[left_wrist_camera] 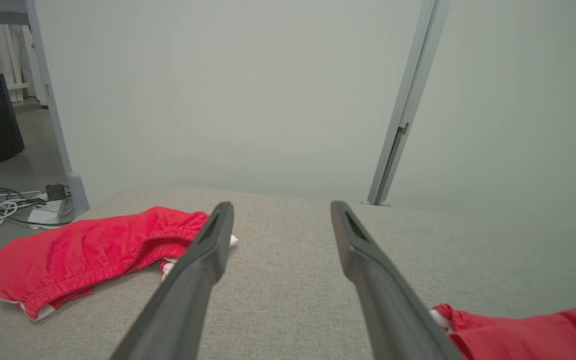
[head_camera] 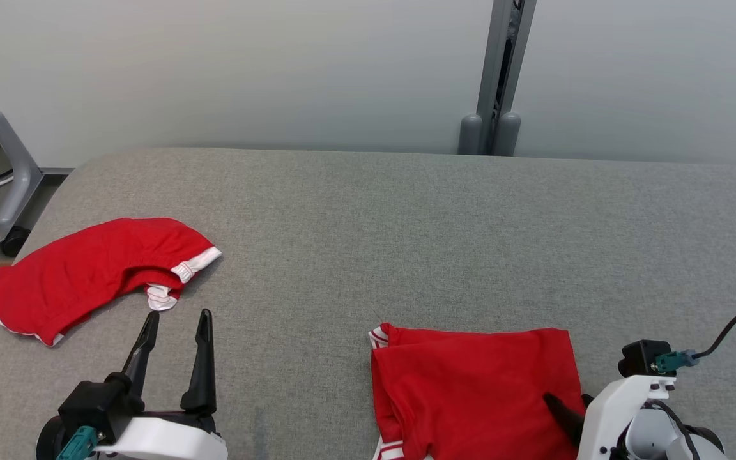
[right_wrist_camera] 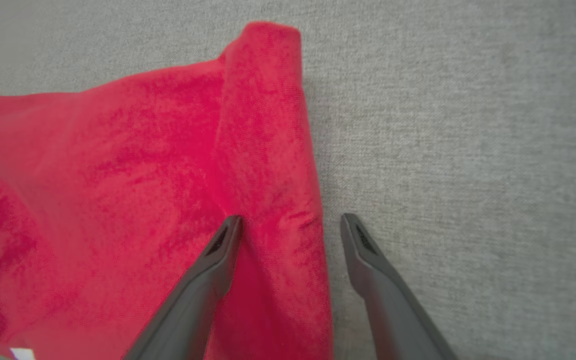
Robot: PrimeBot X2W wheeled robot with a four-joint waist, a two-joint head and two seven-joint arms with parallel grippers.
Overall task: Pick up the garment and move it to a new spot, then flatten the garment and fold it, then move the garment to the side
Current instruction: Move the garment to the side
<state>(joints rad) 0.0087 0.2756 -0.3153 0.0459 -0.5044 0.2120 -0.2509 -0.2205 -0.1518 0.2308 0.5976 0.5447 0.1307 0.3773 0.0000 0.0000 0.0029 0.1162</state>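
Right tool [right_wrist_camera: 290, 220], spread, straddles edge of red garment [right_wrist_camera: 118, 175].

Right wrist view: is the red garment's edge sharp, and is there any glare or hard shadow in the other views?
Right wrist view: garment edge crisp, weave visible. Head view: even light, soft shadows, no glare. Left wrist view: likewise flat light, fingers slightly soft.

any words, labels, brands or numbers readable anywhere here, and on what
None: no text can be read in any view.
The crumpled garment and the folded garment: plain red with white trim.
The grey table: unmarked.
The charger on the floor: too small to read.
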